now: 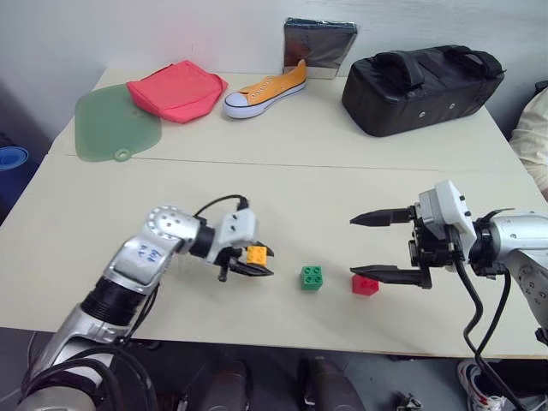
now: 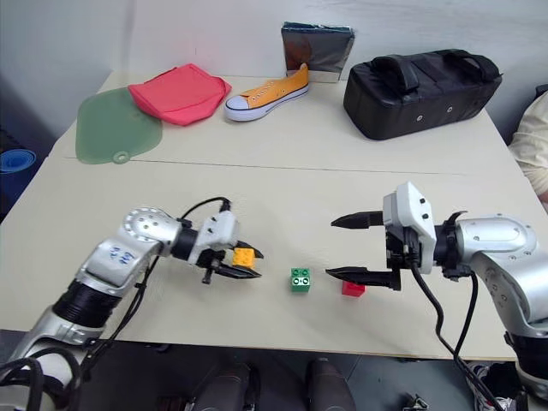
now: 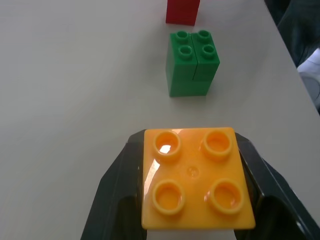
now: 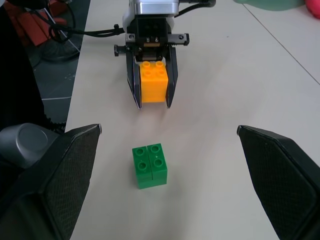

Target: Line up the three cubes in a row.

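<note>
Head views: near the front edge of the desk (image 1: 282,184), the left gripper (image 1: 254,259) is seen clamped on the yellow-orange cube (image 1: 256,254), held just left of the green cube (image 1: 312,277). The red cube (image 1: 365,284) rests beside the green one, below the lower finger of the right gripper (image 1: 387,247), whose jaws stand wide apart and empty.

Left wrist view: the yellow-orange cube is gripped studs-up, with the green and red cubes lined up beyond it, presumably so it can be set down as the third in the row.

Right wrist view: the green cube lies between the spread fingers, untouched.
</note>
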